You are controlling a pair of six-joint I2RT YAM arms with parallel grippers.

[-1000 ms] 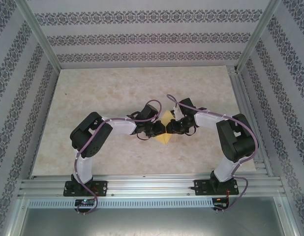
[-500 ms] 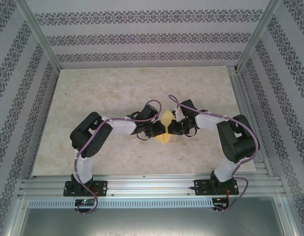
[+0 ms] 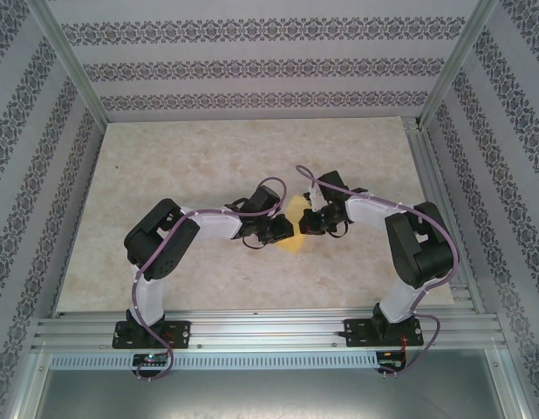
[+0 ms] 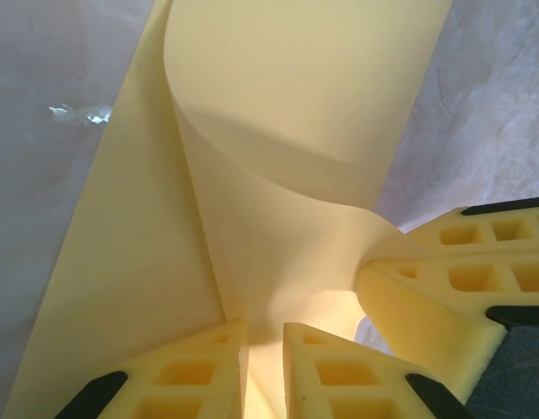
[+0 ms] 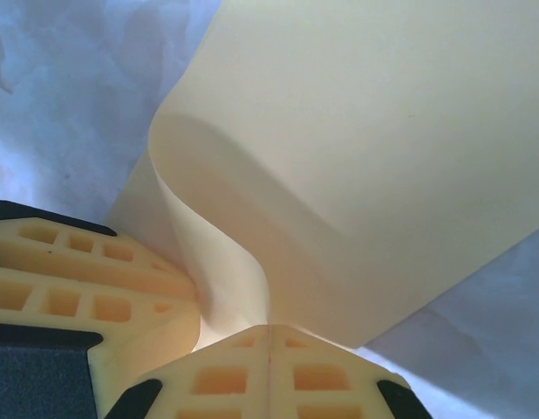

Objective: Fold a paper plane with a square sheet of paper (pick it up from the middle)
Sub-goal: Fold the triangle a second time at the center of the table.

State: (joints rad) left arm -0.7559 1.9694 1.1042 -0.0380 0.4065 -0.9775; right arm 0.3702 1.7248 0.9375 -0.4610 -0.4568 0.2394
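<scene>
Paper: the square sheet of paper (image 3: 291, 243) sits near the middle of the table (image 3: 182, 166), a little toward the near edge, between the two grippers.
Paper shape: bent, not flat. In the left wrist view one pale-yellow layer (image 4: 278, 131) rolls over in a soft rounded curve above a flatter layer. No sharp crease shows at that curve.
Left gripper: the left gripper (image 3: 285, 229) reaches in from the left. Its jaws stand narrow, with only a slim gap, and the paper runs down into that gap (image 4: 265, 371) but is not pinched there.
Right gripper: the right gripper (image 3: 306, 223) comes in from the right. Its fingers are pressed together, and the curled layer drops to their tips (image 5: 269, 345) and appears caught between them.
Spacing: the two sets of yellow fingertips lie just beside each other, facing across the paper.
Table: a pale marbled surface.
Surroundings: patterned walls (image 3: 252, 70) on the left, right and far sides.
</scene>
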